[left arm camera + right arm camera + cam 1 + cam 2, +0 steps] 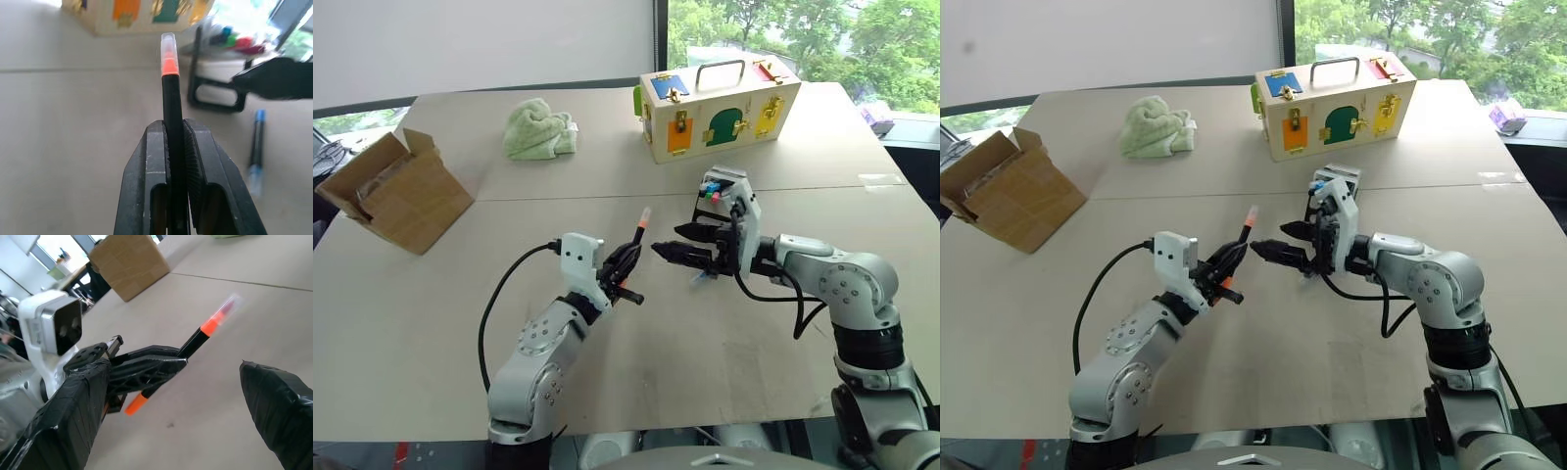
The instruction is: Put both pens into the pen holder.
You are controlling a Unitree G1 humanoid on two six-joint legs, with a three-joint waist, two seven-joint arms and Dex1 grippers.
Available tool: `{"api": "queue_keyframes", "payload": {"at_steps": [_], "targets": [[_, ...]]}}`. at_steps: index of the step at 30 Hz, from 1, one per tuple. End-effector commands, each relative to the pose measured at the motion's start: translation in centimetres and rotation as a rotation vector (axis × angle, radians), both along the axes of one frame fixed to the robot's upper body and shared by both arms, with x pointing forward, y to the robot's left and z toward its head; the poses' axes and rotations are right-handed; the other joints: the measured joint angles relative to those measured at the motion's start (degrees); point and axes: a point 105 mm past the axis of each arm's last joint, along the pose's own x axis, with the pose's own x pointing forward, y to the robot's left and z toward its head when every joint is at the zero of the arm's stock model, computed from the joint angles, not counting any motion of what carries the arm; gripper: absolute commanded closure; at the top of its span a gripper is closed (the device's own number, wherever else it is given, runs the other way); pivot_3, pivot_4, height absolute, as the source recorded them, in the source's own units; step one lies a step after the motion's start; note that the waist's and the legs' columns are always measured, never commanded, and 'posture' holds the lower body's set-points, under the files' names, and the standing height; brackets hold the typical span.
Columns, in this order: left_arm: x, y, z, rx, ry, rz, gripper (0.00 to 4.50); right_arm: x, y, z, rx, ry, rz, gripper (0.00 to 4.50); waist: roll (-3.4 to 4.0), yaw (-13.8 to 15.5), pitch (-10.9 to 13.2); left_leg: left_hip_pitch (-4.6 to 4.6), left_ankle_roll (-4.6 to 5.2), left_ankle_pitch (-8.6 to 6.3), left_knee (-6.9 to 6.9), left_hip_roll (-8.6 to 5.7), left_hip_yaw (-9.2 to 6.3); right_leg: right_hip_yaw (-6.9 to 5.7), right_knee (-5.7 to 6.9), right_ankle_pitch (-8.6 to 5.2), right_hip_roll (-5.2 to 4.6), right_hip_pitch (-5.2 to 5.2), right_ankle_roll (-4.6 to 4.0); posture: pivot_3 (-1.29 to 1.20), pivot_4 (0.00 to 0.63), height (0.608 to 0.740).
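My left gripper (625, 266) is shut on the orange pen (642, 226), which has a black barrel. It holds the pen above the table with the orange tip slanting up and away from me. In the left wrist view the barrel (171, 105) is pinched between the two pads. My right gripper (668, 241) stands open just right of that tip, its fingers pointing left with nothing between them. The blue pen (256, 142) lies flat on the table below the right gripper. The pen holder (217, 83) stands beyond it with coloured markers in its top, partly hidden behind the right wrist.
A cream wooden box (720, 108) with coloured latched doors stands at the back right. A green cloth (540, 129) lies at the back centre. An open cardboard box (396, 191) sits at the left. Bare tabletop (705, 362) stretches in front of the arms.
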Motion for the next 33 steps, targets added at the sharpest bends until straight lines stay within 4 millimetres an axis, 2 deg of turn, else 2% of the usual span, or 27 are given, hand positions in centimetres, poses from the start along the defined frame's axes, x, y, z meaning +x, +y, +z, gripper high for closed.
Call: {"api": "queue_keyframes", "payload": {"at_steps": [1,5,8,11,13,14,15,16,17,18,20,21,22,26,28,30,33], "targets": [[-1.0,-1.2,1.6,-0.047,-0.068,-0.108,4.45,-0.8,0.9,0.7,0.004,-0.008,0.061,0.00,0.00,-0.2,0.0,0.00,0.01,0.00,0.00,0.00,0.00,0.00,0.00,0.00,0.00,0.00,0.00,0.00,0.150,0.740],[-1.8,-2.4,2.4,-0.096,-0.085,-0.209,4.45,-0.6,1.9,0.7,0.030,0.013,0.053,0.00,0.02,-0.3,0.0,0.03,0.01,0.00,0.00,0.03,-0.02,-0.02,0.06,0.00,0.06,-0.01,0.00,0.00,0.150,0.740],[-2.0,-2.7,1.9,-0.055,-0.081,-0.231,4.45,-0.3,2.1,1.4,0.074,0.017,0.042,0.00,0.03,-0.5,0.0,0.08,0.01,0.01,0.00,0.06,-0.02,0.01,0.14,0.00,0.11,0.00,0.00,0.00,0.150,0.740],[-1.9,-2.6,1.8,-0.051,-0.080,-0.224,4.50,0.0,2.0,1.6,0.074,-0.006,0.019,0.84,0.03,-0.5,0.0,0.08,0.01,0.01,0.03,0.05,-0.01,0.01,0.12,0.00,0.10,0.01,0.00,0.00,0.150,0.740],[-1.8,-2.7,1.8,-0.040,-0.086,-0.219,4.50,0.0,2.0,1.6,0.068,-0.023,0.017,1.91,0.03,-0.5,0.0,0.08,0.01,0.01,0.05,0.04,0.00,0.02,0.12,0.00,0.10,0.01,0.00,0.00,0.150,0.740],[-1.7,-2.7,1.8,-0.040,-0.087,-0.215,4.50,-0.1,2.0,1.5,0.068,-0.025,0.020,2.16,0.04,-0.4,0.0,0.08,0.01,0.01,0.05,0.04,-0.01,0.02,0.12,0.00,0.10,0.01,0.00,0.00,0.150,0.740],[-1.6,-2.7,1.8,-0.040,-0.086,-0.208,4.50,-0.2,2.0,1.4,0.069,-0.024,0.023,2.60,0.03,-0.4,0.0,0.08,0.01,0.01,0.05,0.04,-0.01,0.02,0.12,0.00,0.10,0.01,0.00,0.00,0.150,0.740],[-1.5,-2.8,1.8,-0.039,-0.085,-0.204,4.50,-0.3,2.0,1.4,0.069,-0.024,0.025,3.26,0.03,-0.4,0.0,0.08,0.01,0.01,0.05,0.04,-0.01,0.01,0.12,0.00,0.10,0.02,0.01,0.00,0.150,0.740],[-1.5,-2.8,1.7,-0.041,-0.084,-0.205,4.50,-0.3,2.1,1.3,0.070,-0.026,0.025,3.53,0.03,-0.5,0.0,0.08,0.01,0.01,0.05,0.04,-0.01,0.02,0.12,0.00,0.10,0.02,0.01,0.00,0.150,0.740],[-1.5,-2.9,1.7,-0.046,-0.083,-0.207,4.50,-0.3,2.1,1.4,0.071,-0.028,0.025,3.97,0.04,-0.6,0.0,0.09,0.01,0.01,0.06,0.05,-0.01,0.02,0.13,0.00,0.12,0.01,0.00,0.00,0.150,0.740],[-1.6,-3.0,1.8,-0.080,-0.070,-0.216,4.50,-0.2,2.1,1.4,0.075,-0.030,0.021,4.44,0.04,-0.6,0.0,0.09,0.01,0.01,0.05,0.05,-0.01,0.03,0.15,0.00,0.14,0.01,0.01,0.00,0.150,0.740],[-1.8,-3.1,1.9,-0.093,-0.067,-0.233,3.54,-0.1,2.1,1.5,0.078,-0.032,0.017,4.44,0.04,-0.6,0.0,0.09,0.01,0.01,0.05,0.06,-0.01,0.03,0.15,0.00,0.14,0.01,0.01,0.00,0.150,0.740],[-1.9,-3.2,1.9,-0.086,-0.069,-0.239,3.21,-0.1,2.1,1.6,0.080,-0.037,0.015,4.44,0.04,-0.5,0.0,0.09,0.01,0.01,0.05,0.05,-0.01,0.03,0.15,0.00,0.14,0.01,0.01,0.00,0.150,0.740],[-1.5,-2.6,2.0,-0.030,-0.087,-0.195,1.27,0.3,1.3,2.6,0.094,-0.085,-0.018,4.44,0.04,-0.5,0.0,0.09,0.01,0.01,0.06,0.05,-0.01,0.04,0.14,0.00,0.13,0.01,0.01,0.00,0.150,0.740],[-1.3,-1.9,2.6,-0.030,-0.103,-0.172,1.27,0.7,0.3,4.2,0.109,-0.240,-0.060,4.44,0.06,-0.5,0.0,0.09,0.01,0.01,0.06,0.05,-0.01,0.03,0.14,0.00,0.14,0.01,0.01,0.00,0.150,0.740],[-1.3,-1.2,3.3,-0.016,-0.127,-0.159,1.27,0.6,-0.9,6.2,0.139,-0.471,-0.110,4.44,0.03,-0.3,0.1,0.08,0.01,0.01,0.07,0.04,-0.01,0.03,0.13,0.00,0.13,0.01,0.01,0.00,0.150,0.740],[-1.1,-0.3,4.2,0.015,-0.146,-0.146,1.27,0.6,-1.7,7.3,0.064,-0.736,-0.182,4.44,0.03,-0.4,0.1,0.07,0.01,0.01,0.07,0.05,-0.03,0.00,0.10,-0.01,0.15,0.01,0.02,0.00,0.150,0.740]]}}
